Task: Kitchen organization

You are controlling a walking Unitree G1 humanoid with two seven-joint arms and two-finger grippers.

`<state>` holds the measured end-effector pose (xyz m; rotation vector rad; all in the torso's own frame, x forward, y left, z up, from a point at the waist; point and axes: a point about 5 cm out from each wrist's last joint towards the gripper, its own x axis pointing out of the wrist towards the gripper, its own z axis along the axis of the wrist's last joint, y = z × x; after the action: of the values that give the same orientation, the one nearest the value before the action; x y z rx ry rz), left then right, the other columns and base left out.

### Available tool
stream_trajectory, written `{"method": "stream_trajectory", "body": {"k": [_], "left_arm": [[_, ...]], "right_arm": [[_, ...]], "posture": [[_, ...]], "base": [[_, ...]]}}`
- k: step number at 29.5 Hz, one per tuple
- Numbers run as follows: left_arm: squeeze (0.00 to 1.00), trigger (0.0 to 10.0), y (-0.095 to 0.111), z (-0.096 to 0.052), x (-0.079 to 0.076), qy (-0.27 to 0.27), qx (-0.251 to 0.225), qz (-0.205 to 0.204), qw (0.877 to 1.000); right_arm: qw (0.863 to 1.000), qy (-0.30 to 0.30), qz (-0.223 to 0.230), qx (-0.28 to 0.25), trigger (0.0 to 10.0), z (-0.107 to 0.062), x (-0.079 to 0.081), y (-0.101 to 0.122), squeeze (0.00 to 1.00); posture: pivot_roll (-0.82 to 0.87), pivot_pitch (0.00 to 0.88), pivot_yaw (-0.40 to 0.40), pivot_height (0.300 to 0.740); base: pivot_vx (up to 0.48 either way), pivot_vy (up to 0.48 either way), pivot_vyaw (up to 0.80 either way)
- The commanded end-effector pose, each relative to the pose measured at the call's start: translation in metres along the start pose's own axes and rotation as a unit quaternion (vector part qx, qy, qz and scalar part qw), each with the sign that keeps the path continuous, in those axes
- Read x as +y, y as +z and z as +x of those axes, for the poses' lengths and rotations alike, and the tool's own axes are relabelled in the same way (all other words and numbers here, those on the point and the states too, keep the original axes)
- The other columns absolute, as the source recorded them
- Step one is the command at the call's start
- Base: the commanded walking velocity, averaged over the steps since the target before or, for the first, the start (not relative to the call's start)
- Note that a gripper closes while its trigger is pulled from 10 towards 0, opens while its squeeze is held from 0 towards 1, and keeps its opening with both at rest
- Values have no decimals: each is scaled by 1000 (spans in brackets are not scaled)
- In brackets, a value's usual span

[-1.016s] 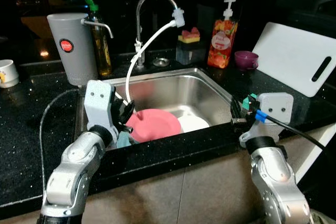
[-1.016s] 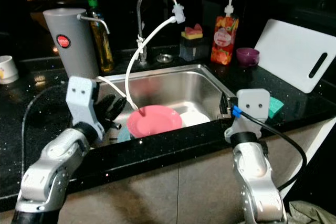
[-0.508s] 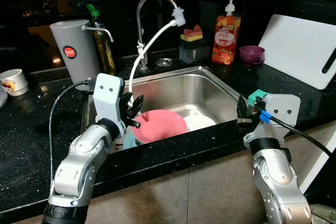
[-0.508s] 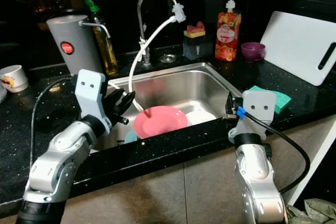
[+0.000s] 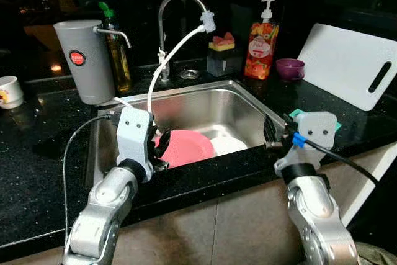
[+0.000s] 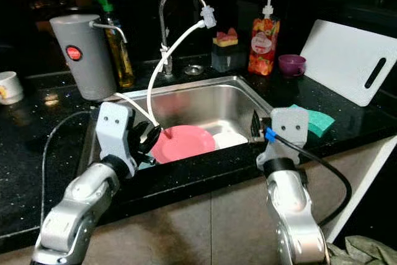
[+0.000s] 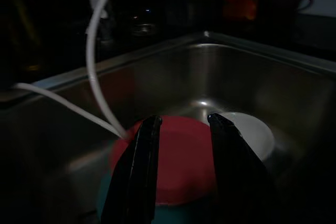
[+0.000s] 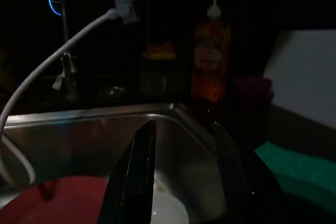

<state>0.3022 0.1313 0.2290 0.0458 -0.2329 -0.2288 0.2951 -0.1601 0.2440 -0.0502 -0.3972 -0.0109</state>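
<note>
Left gripper (image 7: 181,145) hovers, fingers parted and empty, over the pink plate (image 5: 186,147) in the sink (image 5: 229,107); right gripper (image 8: 181,156), fingers also apart, sits at the sink's right rim.

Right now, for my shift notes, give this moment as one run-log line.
left gripper: open, over pink plate in sink | right gripper: open, at sink's front-right edge | white plate: beside pink plate

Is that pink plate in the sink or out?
In: the pink plate lies inside the steel sink, beside a white plate.
</note>
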Motion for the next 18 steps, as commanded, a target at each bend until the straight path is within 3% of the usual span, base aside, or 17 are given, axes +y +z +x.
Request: {"method": "stream_trajectory", "body": {"k": [1,18], "left_arm": [[0,10000,-1,-4,7,23,-3,8,1000],[0,10000,10,-9,21,65,-23,29,997]], "right_arm": [[1000,8,9,6,10000,2,3,-4,0],[999,23,26,16,10000,7,14,-13,0]], "posture": [[90,70,-26,740],[134,85,-81,740]], "base": [[0,0,0],[0,0,0]]}}
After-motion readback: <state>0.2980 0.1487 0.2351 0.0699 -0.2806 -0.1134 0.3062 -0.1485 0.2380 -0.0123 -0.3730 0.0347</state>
